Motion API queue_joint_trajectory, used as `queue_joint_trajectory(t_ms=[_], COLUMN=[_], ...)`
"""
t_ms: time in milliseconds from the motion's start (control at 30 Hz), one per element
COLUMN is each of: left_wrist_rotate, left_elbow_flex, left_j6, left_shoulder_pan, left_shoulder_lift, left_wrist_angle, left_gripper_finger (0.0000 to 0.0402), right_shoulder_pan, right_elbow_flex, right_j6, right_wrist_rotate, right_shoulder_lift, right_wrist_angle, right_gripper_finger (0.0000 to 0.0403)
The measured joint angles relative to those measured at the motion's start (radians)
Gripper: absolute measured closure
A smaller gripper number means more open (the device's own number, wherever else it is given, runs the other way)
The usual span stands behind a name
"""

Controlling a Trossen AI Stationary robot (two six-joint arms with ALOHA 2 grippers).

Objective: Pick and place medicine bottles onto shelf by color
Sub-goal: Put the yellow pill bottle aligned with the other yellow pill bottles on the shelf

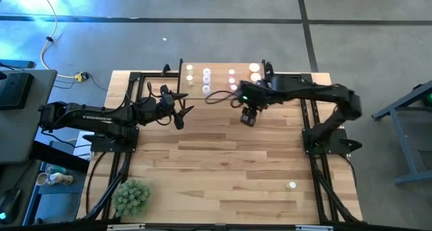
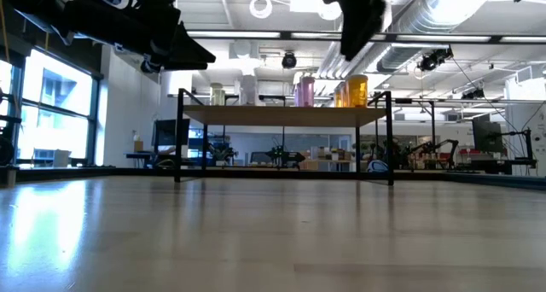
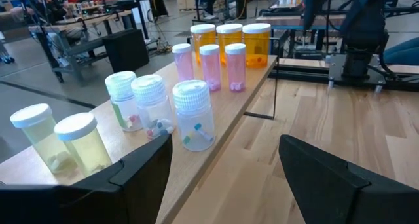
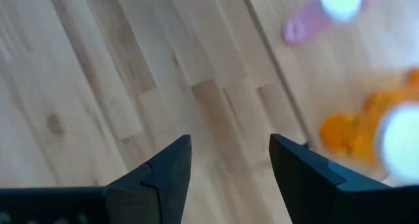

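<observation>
The shelf [image 1: 217, 90] stands at the table's far edge on thin black legs. On it stand two yellow-green bottles [image 3: 82, 142], three pale clear bottles [image 3: 193, 112], three pink bottles [image 3: 211, 67] and three orange bottles [image 3: 229, 44], all upright on their bases with their caps up. One more bottle [image 1: 291, 186] stands alone on the table near the front right. My left gripper [image 3: 226, 149] hovers open just left of the shelf's near side, with nothing between its fingers. Above the table, just in front of the shelf's right half, my right gripper [image 4: 230, 145] points steeply down, open and empty.
A spiky green plant [image 1: 131, 196] sits at the table's front left corner. The wide wooden table [image 1: 223, 163] between the shelf and the front edge is mostly bare. Black frame rails [image 1: 314, 123] run along both sides of the table.
</observation>
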Motion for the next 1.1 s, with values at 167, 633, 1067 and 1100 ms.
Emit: queue_joint_trajectory(t_ms=[167,633,1067,1100], left_wrist_rotate=[0.000,0.060,0.060,0.060], left_elbow_flex=[0.000,0.000,0.000,0.000], left_j6=[0.000,-0.056,-0.089,-0.089], left_shoulder_pan=[0.000,-0.003,-0.027,-0.027], left_shoulder_lift=[0.000,0.000,0.000,0.000], left_wrist_angle=[0.000,0.004,0.004,0.004], left_gripper_finger=[0.0131,0.0131,0.0131,0.0131], right_shoulder_pan=[0.056,0.318,0.628,0.652], right_elbow_flex=[-0.202,-0.542,-0.640,-0.648], right_j6=[0.178,0.613,1.017,1.053], right_wrist_rotate=[0.042,0.143,0.122,0.122], right_shoulder_lift=[-0.172,-0.482,-0.487,-0.487], right_wrist_angle=[0.069,0.142,0.143,0.144], right_gripper_finger=[0.0206,0.0206,0.0206,0.0206])
